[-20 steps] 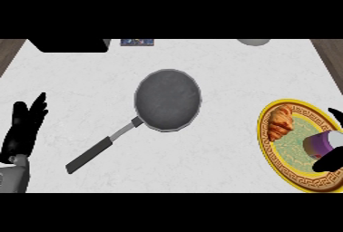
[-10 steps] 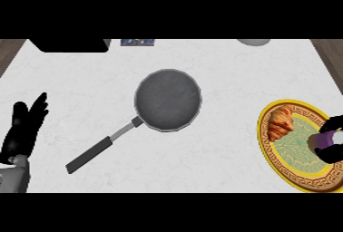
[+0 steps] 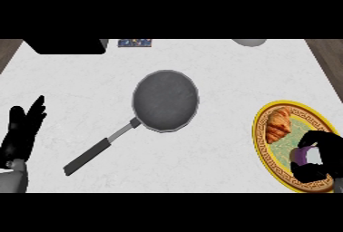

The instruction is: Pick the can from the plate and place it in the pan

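Right hand (image 3: 327,146): at the view's right edge, over the plate; fingers and thumb are curled round the can, hiding much of it.
Can (image 3: 309,156): purple with a pale top, inside the right hand's grasp, above the lower right part of the plate. Cannot tell if it touches the plate or is raised off it.
Plate (image 3: 257,134): round with a gold patterned rim and pale green middle, on the counter's right side and partly cut off by the view's edge.
Croissant (image 3: 277,125): on the upper left of the plate, near the can but apart from it.
Pan (image 3: 165,100): dark grey and round, mid-counter, well apart from the plate, with nothing in it.
Pan handle (image 3: 90,154): black grip on a grey neck, runs down-left from the pan.
Left hand (image 3: 23,131): at the left edge, fingers up and spread, resting and holding nothing.
Counter (image 3: 227,68): white marbled top.
Far edge: black block (image 3: 67,45) at top left, small blue item (image 3: 135,43) beside it, grey round thing (image 3: 249,42) at top right, too cropped to name.
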